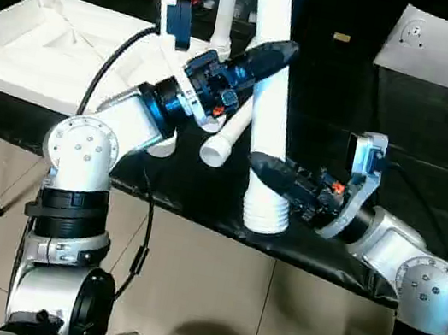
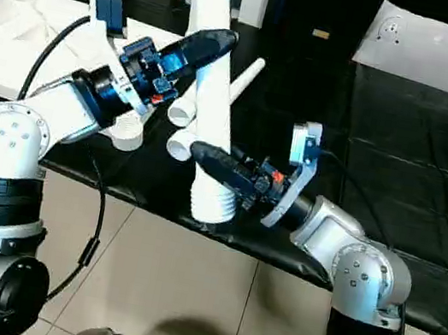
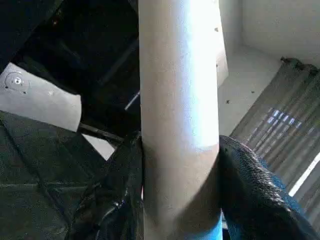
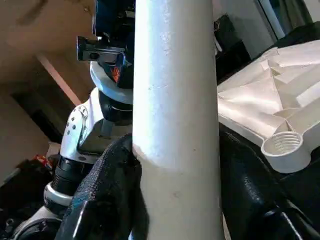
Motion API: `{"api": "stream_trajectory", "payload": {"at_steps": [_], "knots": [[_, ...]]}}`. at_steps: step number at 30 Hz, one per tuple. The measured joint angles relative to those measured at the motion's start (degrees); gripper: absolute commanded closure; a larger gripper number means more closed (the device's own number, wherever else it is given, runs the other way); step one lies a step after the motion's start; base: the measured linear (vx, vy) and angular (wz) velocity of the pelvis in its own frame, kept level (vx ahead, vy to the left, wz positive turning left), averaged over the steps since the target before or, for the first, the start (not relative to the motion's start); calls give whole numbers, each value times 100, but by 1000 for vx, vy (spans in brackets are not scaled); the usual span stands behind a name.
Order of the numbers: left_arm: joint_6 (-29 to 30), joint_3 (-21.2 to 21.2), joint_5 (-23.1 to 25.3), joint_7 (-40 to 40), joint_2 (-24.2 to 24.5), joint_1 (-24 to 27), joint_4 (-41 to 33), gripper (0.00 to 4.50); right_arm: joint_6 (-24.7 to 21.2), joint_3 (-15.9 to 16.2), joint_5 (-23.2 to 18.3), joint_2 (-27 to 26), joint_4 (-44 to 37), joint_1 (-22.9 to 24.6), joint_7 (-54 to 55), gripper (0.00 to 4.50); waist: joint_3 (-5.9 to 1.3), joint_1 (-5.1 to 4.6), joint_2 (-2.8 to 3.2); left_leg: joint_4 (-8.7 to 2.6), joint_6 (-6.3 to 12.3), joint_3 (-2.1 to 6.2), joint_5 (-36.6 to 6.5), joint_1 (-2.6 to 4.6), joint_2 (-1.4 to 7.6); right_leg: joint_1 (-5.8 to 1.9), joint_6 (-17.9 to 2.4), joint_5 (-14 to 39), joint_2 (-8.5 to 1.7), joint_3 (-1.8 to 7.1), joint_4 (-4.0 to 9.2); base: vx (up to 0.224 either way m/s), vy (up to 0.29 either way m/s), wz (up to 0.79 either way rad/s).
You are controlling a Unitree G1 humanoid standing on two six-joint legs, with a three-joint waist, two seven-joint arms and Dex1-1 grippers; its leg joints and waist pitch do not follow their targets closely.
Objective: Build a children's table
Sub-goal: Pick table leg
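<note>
Upright white leg [image 1: 269,97] between left end effector [image 1: 272,54] and right end effector [image 1: 269,168].

No legible text, labels, brand names, numbers or signs appear on any surface in these views.
</note>
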State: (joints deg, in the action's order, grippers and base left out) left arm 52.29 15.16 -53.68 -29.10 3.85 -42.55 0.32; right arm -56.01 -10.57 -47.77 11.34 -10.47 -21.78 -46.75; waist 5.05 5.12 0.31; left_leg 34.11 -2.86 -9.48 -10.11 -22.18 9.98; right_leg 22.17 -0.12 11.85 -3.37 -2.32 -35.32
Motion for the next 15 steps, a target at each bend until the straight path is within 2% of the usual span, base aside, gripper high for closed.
{"api": "stream_trajectory", "payload": {"at_steps": [13,15], "knots": [[-9,1,-55,-4,63,0,0,269,185,139,13,72,1,0,33,256,0,-1,0,-1,0,0,0,0,0,0,0,0,0,0,1,0,0,0],[-27,-26,-45,-19,145,0,3,269,241,193,47,108,4,0,47,189,0,-1,0,-2,0,0,0,0,0,0,0,0,0,0,2,0,0,0]]}}
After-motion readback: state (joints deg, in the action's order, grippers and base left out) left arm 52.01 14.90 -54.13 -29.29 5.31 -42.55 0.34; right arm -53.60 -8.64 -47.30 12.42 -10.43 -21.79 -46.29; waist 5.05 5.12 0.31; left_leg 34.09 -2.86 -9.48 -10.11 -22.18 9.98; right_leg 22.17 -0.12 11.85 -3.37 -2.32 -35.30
